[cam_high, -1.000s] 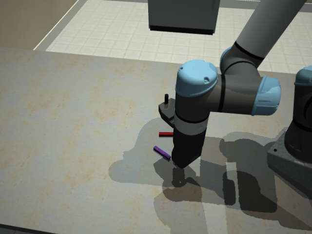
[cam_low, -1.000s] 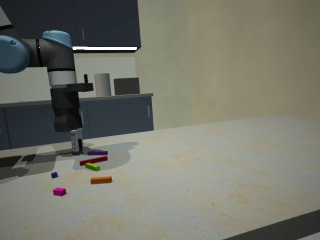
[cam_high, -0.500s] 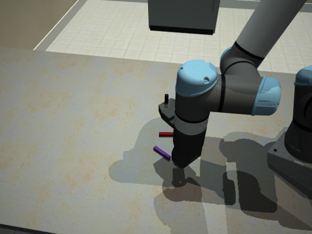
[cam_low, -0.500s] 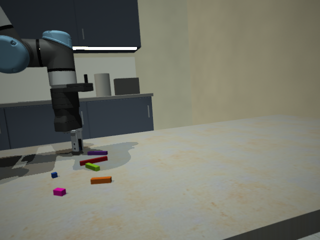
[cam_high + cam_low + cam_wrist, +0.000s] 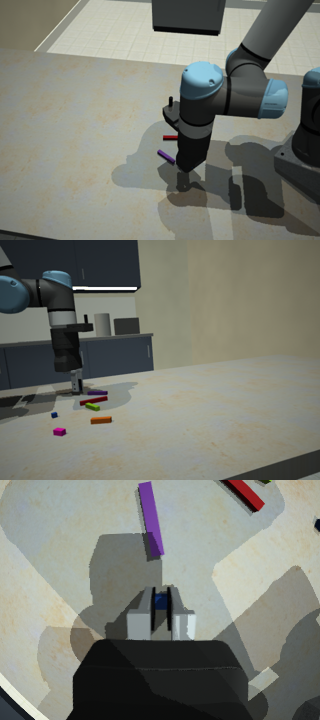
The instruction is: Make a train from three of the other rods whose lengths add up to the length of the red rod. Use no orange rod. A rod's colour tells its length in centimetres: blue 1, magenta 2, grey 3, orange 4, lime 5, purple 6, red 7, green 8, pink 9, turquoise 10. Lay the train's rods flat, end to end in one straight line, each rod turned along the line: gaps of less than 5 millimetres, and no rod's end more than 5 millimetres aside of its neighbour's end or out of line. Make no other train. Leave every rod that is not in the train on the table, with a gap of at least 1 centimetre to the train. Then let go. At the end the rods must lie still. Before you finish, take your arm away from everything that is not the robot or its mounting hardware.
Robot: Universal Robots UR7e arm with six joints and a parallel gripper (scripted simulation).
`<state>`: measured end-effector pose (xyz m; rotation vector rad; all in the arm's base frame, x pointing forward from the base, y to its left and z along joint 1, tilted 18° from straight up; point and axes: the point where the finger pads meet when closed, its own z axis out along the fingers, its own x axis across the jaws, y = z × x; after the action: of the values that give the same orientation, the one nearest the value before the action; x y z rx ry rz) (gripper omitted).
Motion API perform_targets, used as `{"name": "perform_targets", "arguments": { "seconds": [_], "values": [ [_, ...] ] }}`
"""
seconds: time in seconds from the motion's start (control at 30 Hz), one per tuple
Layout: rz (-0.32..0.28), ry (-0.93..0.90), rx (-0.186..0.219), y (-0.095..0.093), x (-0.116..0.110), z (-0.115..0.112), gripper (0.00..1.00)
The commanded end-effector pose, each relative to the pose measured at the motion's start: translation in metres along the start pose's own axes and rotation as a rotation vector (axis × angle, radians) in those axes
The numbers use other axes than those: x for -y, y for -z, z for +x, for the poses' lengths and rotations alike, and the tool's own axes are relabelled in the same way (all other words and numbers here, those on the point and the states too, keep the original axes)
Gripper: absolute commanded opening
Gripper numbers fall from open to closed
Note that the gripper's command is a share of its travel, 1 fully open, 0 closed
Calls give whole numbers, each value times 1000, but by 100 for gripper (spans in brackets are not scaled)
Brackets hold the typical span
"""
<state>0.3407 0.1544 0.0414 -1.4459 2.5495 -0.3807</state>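
Observation:
My gripper (image 5: 161, 600) is shut on a small blue rod (image 5: 160, 600), which shows between the fingertips in the wrist view. The gripper (image 5: 76, 391) stands upright, low over the table, a little short of the near end of the purple rod (image 5: 151, 519). The purple rod (image 5: 97, 392) lies flat, apart from the fingers. The red rod (image 5: 93, 400) lies beyond it, with the lime rod (image 5: 92, 406) close beside it. In the top view the gripper (image 5: 184, 171) hides the blue rod; the purple rod (image 5: 166, 157) and part of the red rod (image 5: 170, 137) show.
An orange rod (image 5: 101, 420), a magenta rod (image 5: 59, 431) and a second blue rod (image 5: 54, 414) lie loose on the table, away from the gripper. The arm's base (image 5: 297, 155) stands at the right.

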Motion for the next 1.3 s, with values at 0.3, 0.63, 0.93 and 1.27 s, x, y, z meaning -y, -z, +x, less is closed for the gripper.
{"name": "perform_targets", "arguments": {
  "seconds": [0.3,0.63,0.93,1.27],
  "values": [
    [1,0,1,-9,0,0,24],
    [1,0,1,-11,0,0,24],
    [1,0,1,-11,0,0,24],
    [1,0,1,-11,0,0,24]
  ]
}}
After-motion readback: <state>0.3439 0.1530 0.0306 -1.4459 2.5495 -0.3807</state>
